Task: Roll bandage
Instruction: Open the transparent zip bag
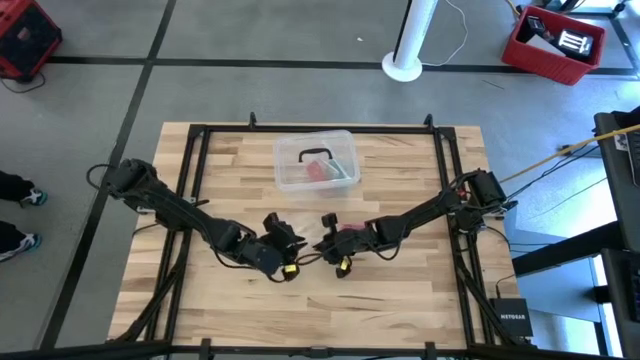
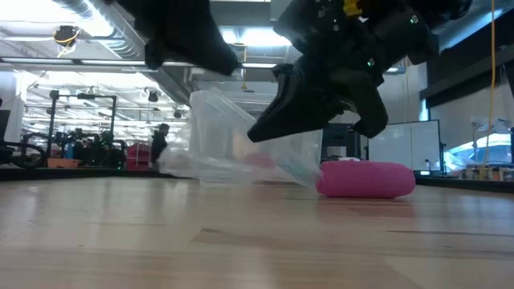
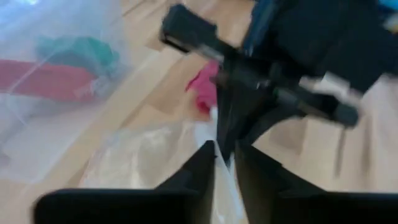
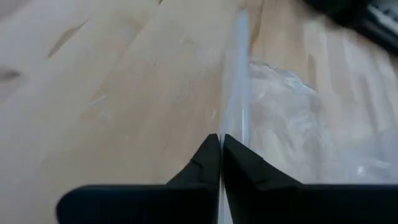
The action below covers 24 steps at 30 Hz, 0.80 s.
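Only the right (image 4: 221, 155) gripper is clamped on the clear wrapper (image 4: 292, 118); the left is slightly open above it. The bandage (image 2: 365, 178) lies rolled on the table (image 1: 400, 290) beside the right arm. Pulling hard could tear the wrapper or knock the roll away

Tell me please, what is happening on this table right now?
Both robot arms meet near the middle of the table. The right hand pinches the clear plastic wrapper between shut fingers; the left hand is slightly open and empty. The pink bandage, a small roll, lies on the wood beside them. A clear plastic box stands farther back.
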Tool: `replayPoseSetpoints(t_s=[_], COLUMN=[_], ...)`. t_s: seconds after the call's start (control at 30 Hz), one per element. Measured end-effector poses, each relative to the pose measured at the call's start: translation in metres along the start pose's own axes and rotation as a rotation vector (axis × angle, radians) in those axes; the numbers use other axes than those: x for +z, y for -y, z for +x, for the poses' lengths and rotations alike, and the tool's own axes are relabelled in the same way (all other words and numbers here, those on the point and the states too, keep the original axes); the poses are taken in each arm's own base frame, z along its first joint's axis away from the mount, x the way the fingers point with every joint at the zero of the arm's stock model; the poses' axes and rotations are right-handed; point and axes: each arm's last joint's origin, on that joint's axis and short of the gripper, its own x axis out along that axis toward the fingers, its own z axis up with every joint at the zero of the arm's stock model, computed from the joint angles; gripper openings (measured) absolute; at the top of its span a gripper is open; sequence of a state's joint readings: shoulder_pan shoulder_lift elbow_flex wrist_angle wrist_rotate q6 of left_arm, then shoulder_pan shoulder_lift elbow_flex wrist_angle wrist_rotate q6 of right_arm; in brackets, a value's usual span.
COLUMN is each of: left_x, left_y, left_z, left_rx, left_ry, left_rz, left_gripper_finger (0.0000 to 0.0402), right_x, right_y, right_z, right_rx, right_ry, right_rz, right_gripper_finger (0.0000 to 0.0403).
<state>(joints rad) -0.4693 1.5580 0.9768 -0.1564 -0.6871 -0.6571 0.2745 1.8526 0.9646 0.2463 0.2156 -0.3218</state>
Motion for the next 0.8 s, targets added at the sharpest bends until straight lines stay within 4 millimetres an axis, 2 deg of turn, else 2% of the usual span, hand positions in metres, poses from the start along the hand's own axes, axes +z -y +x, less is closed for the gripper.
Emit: replayPoseSetpoints(t_s=[0.17,0.3,0.5,0.8], left_x=[0.015,0.013,-0.001,-0.011], left_y=[-0.004,-0.010,-0.014,-0.021], left_z=[-0.007,0.008,0.031,0.045], left_rx=[-0.067,-0.090,-0.080,-0.016], left_ry=[-0.026,-0.106,-0.233,-0.290], left_rz=[-0.112,-0.219,-0.268,-0.283], left_gripper_finger=[0.0118,0.0144,0.0148,0.0143], right_x=[0.003,0.004,-0.003,-0.003], right_y=[0.001,0.000,-0.003,-0.004], right_z=[0.000,0.006,0.015,0.015], right_rx=[-0.014,-0.037,-0.059,-0.065], right_ry=[0.032,0.071,0.050,0.047], right_rz=[-0.169,-0.282,-0.321,-0.321], right_gripper_finger=[0.0010,0.0005,0.0005,0.0003])
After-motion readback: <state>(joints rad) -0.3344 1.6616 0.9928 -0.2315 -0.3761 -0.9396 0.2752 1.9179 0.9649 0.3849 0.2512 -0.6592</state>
